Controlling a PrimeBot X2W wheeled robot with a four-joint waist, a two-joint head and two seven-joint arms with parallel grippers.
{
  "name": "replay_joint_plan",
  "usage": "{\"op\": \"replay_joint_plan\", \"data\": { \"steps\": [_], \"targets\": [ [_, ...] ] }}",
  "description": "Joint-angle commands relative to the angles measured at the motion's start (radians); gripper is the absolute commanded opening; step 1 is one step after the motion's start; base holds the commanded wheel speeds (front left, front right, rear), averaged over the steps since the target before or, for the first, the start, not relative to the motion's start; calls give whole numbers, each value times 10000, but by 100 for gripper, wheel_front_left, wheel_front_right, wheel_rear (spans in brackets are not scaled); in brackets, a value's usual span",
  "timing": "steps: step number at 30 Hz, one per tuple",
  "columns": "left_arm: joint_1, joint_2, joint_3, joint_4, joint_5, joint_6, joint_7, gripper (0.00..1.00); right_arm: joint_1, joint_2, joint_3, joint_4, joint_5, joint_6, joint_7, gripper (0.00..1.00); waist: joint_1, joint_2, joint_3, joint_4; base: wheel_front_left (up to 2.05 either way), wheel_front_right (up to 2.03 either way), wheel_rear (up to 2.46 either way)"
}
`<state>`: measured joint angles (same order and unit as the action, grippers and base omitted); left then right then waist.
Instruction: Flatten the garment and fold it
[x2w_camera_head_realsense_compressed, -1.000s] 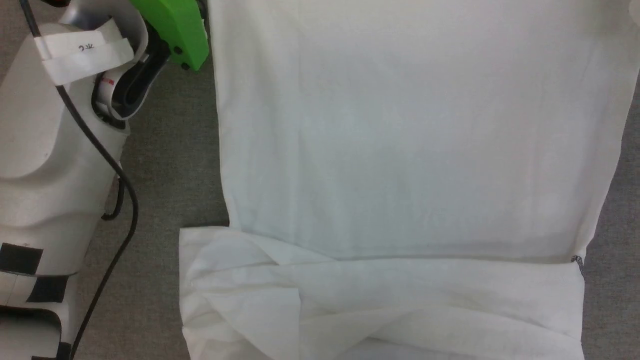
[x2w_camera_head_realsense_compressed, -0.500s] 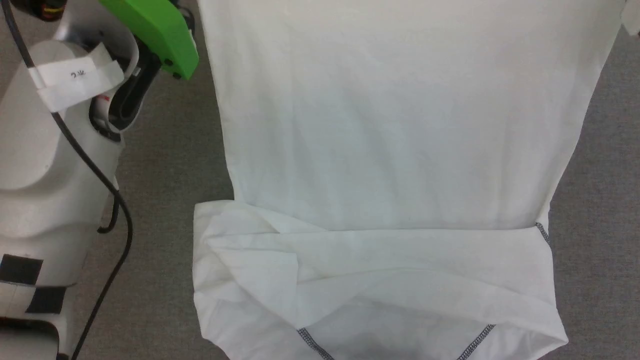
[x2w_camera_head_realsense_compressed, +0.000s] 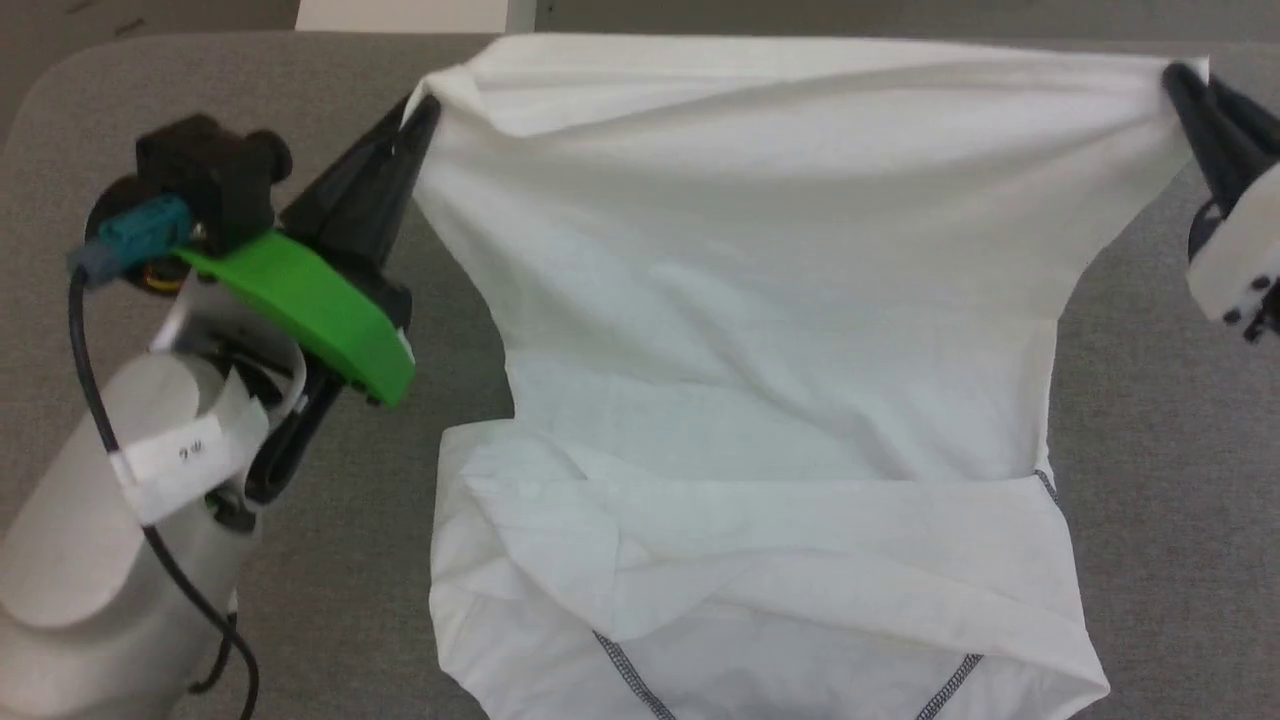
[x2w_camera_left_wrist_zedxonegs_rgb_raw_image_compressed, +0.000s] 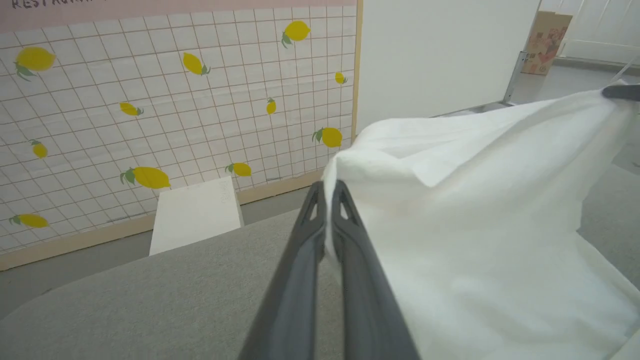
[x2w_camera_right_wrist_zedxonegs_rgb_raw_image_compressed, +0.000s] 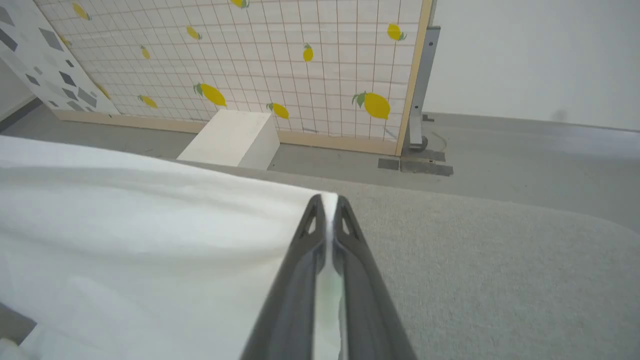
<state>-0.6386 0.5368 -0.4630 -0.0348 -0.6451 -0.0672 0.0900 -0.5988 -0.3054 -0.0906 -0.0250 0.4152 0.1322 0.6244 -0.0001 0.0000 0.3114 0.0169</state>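
Note:
The garment (x2w_camera_head_realsense_compressed: 760, 300), white with dark grey stitching, hangs stretched between both grippers above the grey table (x2w_camera_head_realsense_compressed: 1150, 450). Its lower part lies rumpled on the table near the front edge. My left gripper (x2w_camera_head_realsense_compressed: 425, 108) is shut on the garment's upper left corner; in the left wrist view the fingers (x2w_camera_left_wrist_zedxonegs_rgb_raw_image_compressed: 327, 187) pinch the cloth (x2w_camera_left_wrist_zedxonegs_rgb_raw_image_compressed: 475, 200). My right gripper (x2w_camera_head_realsense_compressed: 1172, 75) is shut on the upper right corner, and the right wrist view shows fabric (x2w_camera_right_wrist_zedxonegs_rgb_raw_image_compressed: 150, 225) clamped between the fingertips (x2w_camera_right_wrist_zedxonegs_rgb_raw_image_compressed: 328, 200).
A white box (x2w_camera_right_wrist_zedxonegs_rgb_raw_image_compressed: 230, 137) sits on the floor beyond the table's far edge, against a tiled wall panel with lemons (x2w_camera_left_wrist_zedxonegs_rgb_raw_image_compressed: 150, 100). A cardboard box (x2w_camera_left_wrist_zedxonegs_rgb_raw_image_compressed: 547, 40) stands far off. Bare grey table surface lies left and right of the garment.
The head camera has tilted up, so both gripper tips and the table's far edge are now in sight. The garment's lower fold has stayed on the table.

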Motion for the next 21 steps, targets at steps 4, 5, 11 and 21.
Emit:
{"op": "replay_joint_plan", "data": {
  "steps": [4,5,11,21],
  "targets": [
    [1593,268,57,-1144,-19,555,-288,0,1744,481,-457,-1124,321,-15,274,0,1,0,-633,57,0,0,0],
    [1981,316,59,-1414,-31,696,-342,0,2177,626,-566,-1409,371,-15,338,0,1,0,-720,61,0,0,0],
    [4020,644,-60,-2473,22,1376,-550,0,4254,1378,-1093,-2695,524,-15,572,0,1,0,-1202,87,0,0,0],
    [7259,734,-142,-3591,-1110,2252,-622,0,7680,2488,-2053,-3690,1016,-15,609,0,1,0,-1963,152,0,0,0]
  ]
}}
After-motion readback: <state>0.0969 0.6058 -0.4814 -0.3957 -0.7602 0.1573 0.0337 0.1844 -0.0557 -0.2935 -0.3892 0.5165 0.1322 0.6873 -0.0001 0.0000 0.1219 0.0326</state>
